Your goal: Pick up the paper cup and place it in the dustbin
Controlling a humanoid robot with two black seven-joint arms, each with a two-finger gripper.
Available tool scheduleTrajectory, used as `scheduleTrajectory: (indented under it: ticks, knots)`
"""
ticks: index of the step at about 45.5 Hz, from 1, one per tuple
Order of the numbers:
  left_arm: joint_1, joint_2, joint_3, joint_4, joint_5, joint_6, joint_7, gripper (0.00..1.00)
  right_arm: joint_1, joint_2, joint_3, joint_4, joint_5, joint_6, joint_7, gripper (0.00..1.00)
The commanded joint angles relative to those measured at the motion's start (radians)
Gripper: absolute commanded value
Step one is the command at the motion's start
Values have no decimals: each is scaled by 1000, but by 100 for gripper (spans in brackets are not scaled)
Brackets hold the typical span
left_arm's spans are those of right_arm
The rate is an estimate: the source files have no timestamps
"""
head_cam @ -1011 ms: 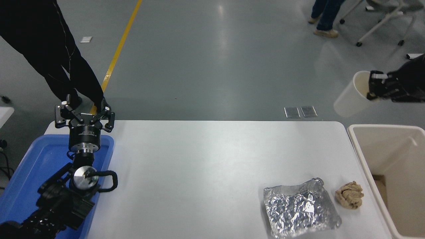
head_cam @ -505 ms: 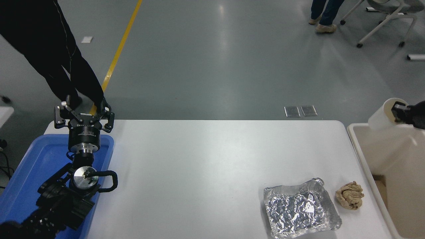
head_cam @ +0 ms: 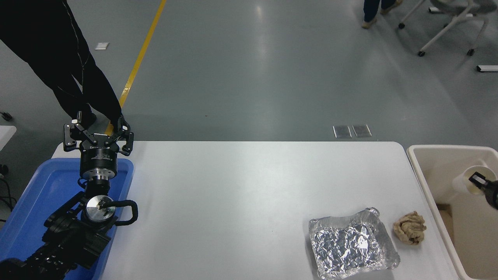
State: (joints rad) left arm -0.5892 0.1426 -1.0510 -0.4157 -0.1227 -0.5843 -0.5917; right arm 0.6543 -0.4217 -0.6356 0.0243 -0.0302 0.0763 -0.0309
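Note:
The white paper cup (head_cam: 465,181) lies tilted, its cream mouth toward the right, over the opening of the large beige dustbin (head_cam: 422,182) at the table's right end. My right gripper (head_cam: 479,181) comes in from the right edge and is shut on the cup's rim, holding it above the level of the bin's rim. Most of that gripper is cut off by the picture's edge. My left gripper (head_cam: 98,133) is parked at the lower left over the blue tray, open and empty.
A blue plastic tray (head_cam: 35,202) sits at the table's left end. A crumpled foil sheet (head_cam: 350,243) and a crumpled brown paper ball (head_cam: 409,228) lie at the front right, beside the bin. A person's dark legs (head_cam: 74,77) stand at the far left.
My right gripper has carried the cup down and to the right, from above the bin's far rim to above the bin's opening. The left arm has not moved.

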Motion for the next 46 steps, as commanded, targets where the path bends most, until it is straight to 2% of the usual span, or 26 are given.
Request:
scheduleTrajectory:
  ticks: [1,6,7,9,10,11,18,28,33,37,42,46]
  knots:
    - [0,0,0,0,0,0,0,99,-53,47,47,-27,1,-78,-52,0]
    - [0,0,0,0,0,0,0,99,-53,52,48,-21,3,-76,-52,0]
    - [0,0,0,0,0,0,0,99,-51,52,48,-17,3,-73,-52,12]
    - [0,0,0,0,0,0,0,99,-50,53,50,-18,3,-79,-52,74]
    - [0,0,0,0,0,0,0,99,-48,54,51,-20,4,-81,-52,98]
    - [0,0,0,0,0,0,0,99,-42,55,57,-17,7,-79,-52,100]
    - [0,0,0,0,0,0,1,99,-32,52,89,-14,53,-59,-50,100]
    - [0,0,0,0,0,0,0,99,21,47,63,-10,36,-26,-35,100]
    - [0,0,0,0,0,0,1,99,102,34,2,20,32,26,-9,100]
    - [0,0,0,0,0,0,1,99,200,-17,-68,115,32,53,16,100]
    - [0,0,0,0,1,-2,1,99,342,-77,-180,296,32,53,20,100]
    - [0,0,0,-1,1,-2,3,99,477,-81,-285,434,32,51,28,100]
